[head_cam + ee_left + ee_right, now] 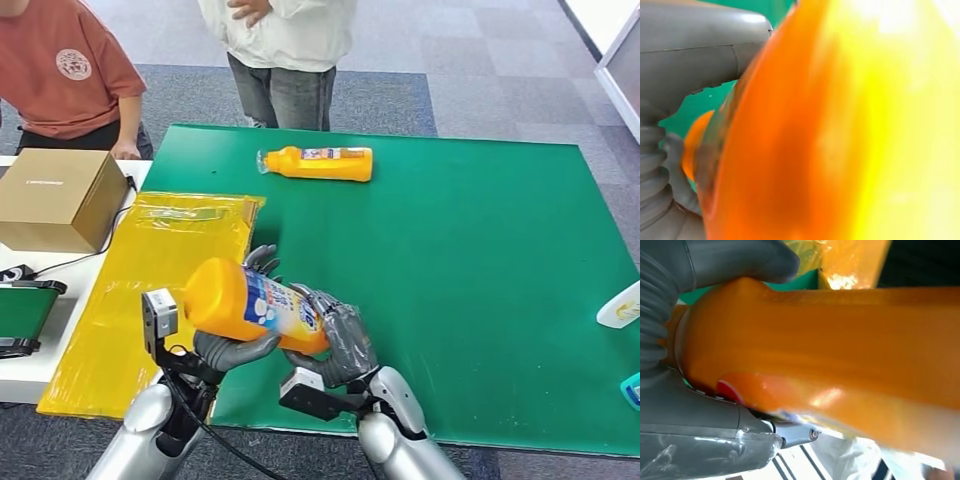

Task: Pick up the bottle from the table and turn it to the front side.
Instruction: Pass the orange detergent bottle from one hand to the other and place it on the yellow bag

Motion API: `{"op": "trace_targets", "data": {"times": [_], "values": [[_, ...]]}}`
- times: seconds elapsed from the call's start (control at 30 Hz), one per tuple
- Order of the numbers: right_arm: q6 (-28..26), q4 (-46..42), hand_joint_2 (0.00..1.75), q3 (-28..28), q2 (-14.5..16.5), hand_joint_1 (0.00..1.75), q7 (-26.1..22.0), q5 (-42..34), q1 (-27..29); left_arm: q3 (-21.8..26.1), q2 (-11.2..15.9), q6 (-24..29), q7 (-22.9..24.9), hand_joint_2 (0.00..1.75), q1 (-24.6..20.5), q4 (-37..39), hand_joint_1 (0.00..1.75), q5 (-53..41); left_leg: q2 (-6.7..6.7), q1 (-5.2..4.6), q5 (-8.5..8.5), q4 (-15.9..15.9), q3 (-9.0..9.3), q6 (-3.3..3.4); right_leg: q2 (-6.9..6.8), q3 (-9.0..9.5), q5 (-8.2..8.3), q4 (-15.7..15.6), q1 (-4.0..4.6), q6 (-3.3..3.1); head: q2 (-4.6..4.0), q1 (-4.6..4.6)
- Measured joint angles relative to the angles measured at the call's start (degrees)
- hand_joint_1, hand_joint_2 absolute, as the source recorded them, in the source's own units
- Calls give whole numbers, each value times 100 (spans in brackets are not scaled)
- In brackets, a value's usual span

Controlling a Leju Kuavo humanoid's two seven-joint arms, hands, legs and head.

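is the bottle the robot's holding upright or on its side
On its side. The held bottle lies tilted above the green mat, base end higher, label up, with the left hand under it and the right hand gripping the other end.

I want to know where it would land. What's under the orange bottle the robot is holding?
Under the held bottle are the robot's left hand and right hand, then the green mat. The bottle and hands hide the mat directly below.

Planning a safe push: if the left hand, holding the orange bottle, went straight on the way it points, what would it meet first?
Likely the held bottle itself and the right hand gripping it.
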Motion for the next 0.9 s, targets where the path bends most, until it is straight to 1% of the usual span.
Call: {"op": "trace_targets", "data": {"times": [0.13,0.27,0.63,0.7,0.77,0.83,0.9], "values": [[-3,196,175,-9,1,175,11,-26,-61,-55,7,22,-21,175,5,-61,0,-25,0,0,0,0,0,0,1,-1,0,0,0,0,0,-1],[9,317,175,-11,4,175,-3,-39,-105,-103,36,28,-72,175,5,-106,175,-37,0,0,0,0,0,0,1,-2,0,0,0,0,1,-1],[23,336,175,-26,25,175,62,-13,-95,-133,52,201,-164,175,19,-131,175,-325,0,0,0,0,0,0,1,-3,-1,0,0,-1,0,-1],[24,336,175,-32,34,140,79,-1,-82,-128,51,265,-170,175,24,-131,175,-406,0,0,0,0,0,0,1,-3,-1,0,0,-1,0,-1],[25,336,175,-43,43,54,115,-4,-77,-127,44,445,-215,175,42,-132,175,-634,0,0,0,0,0,0,1,-3,-1,0,0,-1,1,-1],[42,336,175,-51,49,2,185,-36,-68,-142,21,771,-311,175,82,-156,175,-1080,0,0,0,0,0,0,1,-3,-1,0,0,-1,1,-1],[115,329,175,-76,49,0,256,-153,-42,-160,-4,1101,-397,175,143,-213,175,-1451,0,0,-1,0,-1,0,1,-2,-1,0,-1,-1,1,-1]]}}
